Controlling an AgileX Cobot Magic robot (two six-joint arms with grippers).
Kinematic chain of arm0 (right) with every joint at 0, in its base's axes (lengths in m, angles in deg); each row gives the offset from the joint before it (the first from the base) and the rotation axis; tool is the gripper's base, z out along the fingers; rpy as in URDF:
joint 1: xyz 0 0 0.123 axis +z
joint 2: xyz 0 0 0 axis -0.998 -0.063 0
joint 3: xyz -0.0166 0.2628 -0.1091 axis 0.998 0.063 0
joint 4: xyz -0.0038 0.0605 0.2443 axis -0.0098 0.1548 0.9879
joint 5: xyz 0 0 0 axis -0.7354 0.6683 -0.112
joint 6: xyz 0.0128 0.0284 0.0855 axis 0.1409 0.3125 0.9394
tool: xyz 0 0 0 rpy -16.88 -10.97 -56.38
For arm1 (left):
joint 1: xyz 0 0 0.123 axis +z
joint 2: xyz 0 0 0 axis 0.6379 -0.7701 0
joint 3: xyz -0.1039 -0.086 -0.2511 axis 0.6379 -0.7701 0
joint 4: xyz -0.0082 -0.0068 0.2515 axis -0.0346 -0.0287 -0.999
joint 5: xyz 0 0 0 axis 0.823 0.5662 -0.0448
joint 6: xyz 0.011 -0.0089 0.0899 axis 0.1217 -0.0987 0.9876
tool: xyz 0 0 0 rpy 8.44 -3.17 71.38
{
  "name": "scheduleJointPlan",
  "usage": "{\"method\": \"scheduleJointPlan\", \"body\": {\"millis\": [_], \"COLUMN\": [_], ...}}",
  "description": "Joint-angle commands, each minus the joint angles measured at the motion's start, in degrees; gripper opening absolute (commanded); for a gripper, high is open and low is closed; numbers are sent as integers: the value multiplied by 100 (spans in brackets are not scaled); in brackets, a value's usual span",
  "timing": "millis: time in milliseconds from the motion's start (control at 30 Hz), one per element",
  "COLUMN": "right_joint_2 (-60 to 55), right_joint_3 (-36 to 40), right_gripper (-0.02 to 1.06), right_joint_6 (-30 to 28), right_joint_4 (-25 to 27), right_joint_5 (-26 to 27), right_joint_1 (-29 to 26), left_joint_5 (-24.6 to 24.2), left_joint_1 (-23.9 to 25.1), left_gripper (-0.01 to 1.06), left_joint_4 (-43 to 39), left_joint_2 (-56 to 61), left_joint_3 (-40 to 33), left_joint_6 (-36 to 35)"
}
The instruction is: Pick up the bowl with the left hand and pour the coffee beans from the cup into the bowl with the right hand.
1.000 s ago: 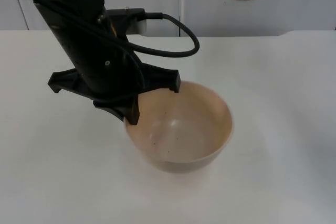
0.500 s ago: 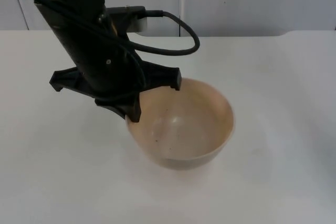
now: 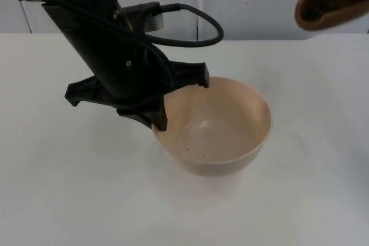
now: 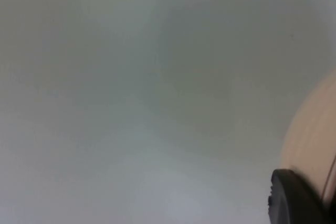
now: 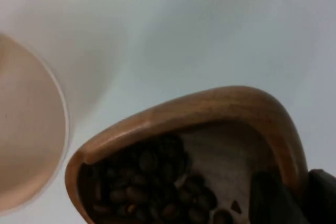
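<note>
bowl gripped by left claw, cup of beans up high on the right

we see the beige bowl (image 3: 222, 131) mouth-up, tipped slightly, near the middle of the white surface (image 3: 311, 188); whether its base touches the surface we cannot tell. the left claw (image 3: 164, 105) is clamped on its near-left rim, one finger inside, one outside, the left arm slanting down from the upper left. the wooden cup (image 3: 331, 1) sits well above and to the right of the bowl, tilted, mouth facing up. in the right wrist view the coffee beans (image 5: 152, 182) lie inside the cup, and the right claw (image 5: 294, 195) is clamped on its rim.
</note>
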Motion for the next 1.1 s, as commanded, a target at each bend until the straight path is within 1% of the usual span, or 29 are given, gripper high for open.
{"method": "scheduleJointPlan", "body": {"millis": [0,67,133,233,267,333,433,467,500,600,633,767,800,900,933,967,1067], "right_joint_2": [99,99,99,99,99,99,99,99,99,99,99,99,99,99,99,99,99], "right_joint_3": [220,252,353,351,351,351,351,351,351,351,351,351,351,351,351,351,351], "right_gripper": [0,0,0,0,0,0,0,0,0,0,0,0,0,0,0,0,0], "right_joint_6": [76,79,180,550,550,867,1202,1202,1293,1708,1708,2172,2172,2360,2454,2454,2526], "right_joint_4": [0,0,0,-482,-482,-935,-1406,-1406,-1572,-2278,-2278,-3110,-3110,-3478,-3681,-3681,-4009], "right_joint_5": [68,115,232,419,419,487,540,540,540,550,550,550,550,586,586,586,586], "right_joint_1": [129,180,392,855,855,1143,1538,1538,1657,2052,2052,2410,2410,2613,2717,2717,2883], "left_joint_5": [85,85,85,85,85,74,62,62,62,51,51,40,40,40,40,40,40], "left_joint_1": [-17,-17,-17,-17,-17,-17,-17,-17,-17,-17,-17,-17,-17,-17,-17,-17,-17], "left_gripper": [0,0,0,0,0,0,0,0,0,0,0,0,0,0,0,0,0], "left_joint_4": [102,102,102,91,91,80,7,7,-75,-253,-253,-253,-253,-253,-253,-253,-253], "left_joint_2": [58,58,58,58,58,58,58,58,58,58,58,58,58,58,58,58,58], "left_joint_3": [-6,-6,-6,-6,-6,-6,-6,-6,-6,-6,-6,-6,-6,-6,-6,-6,-6], "left_joint_6": [-73,-84,-84,-139,-139,-153,-249,-249,-337,-495,-495,-495,-495,-495,-495,-495,-495]}}
